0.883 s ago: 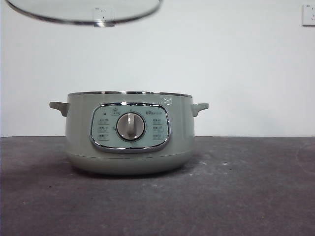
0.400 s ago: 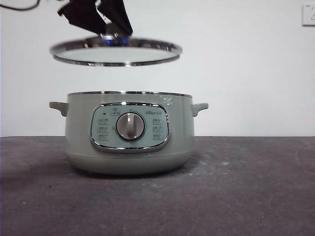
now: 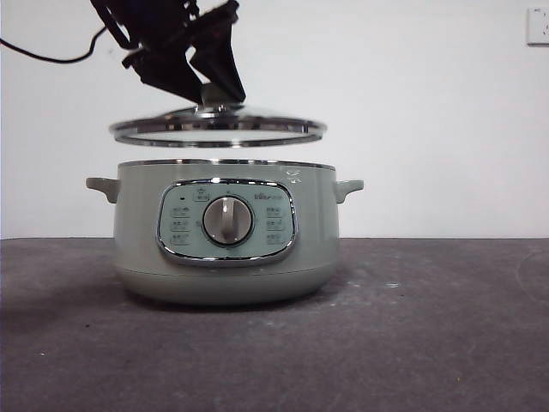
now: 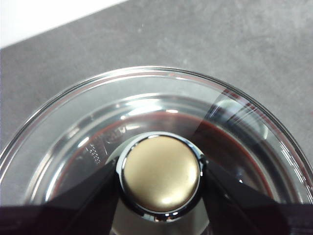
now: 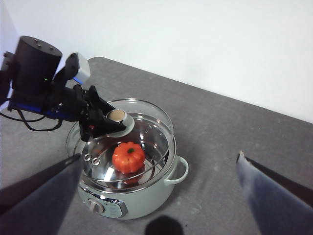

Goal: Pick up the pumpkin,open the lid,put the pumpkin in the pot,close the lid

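Note:
The sage-green pot stands on the dark table. The glass lid hovers level, a small gap above the pot's rim. My left gripper comes down from the upper left and is shut on the lid's knob. In the left wrist view the left gripper has a jaw on each side of the knob. Seen through the lid in the right wrist view, the orange pumpkin sits inside the pot. My right gripper is open, high above the table and holding nothing.
A black cable trails from the left arm at the upper left. A white wall stands behind the table, with a socket at its top right. Bare grey table lies around the pot.
The lid has come down from the top of the front view to just above the pot's rim, and the left arm holding it has come into view.

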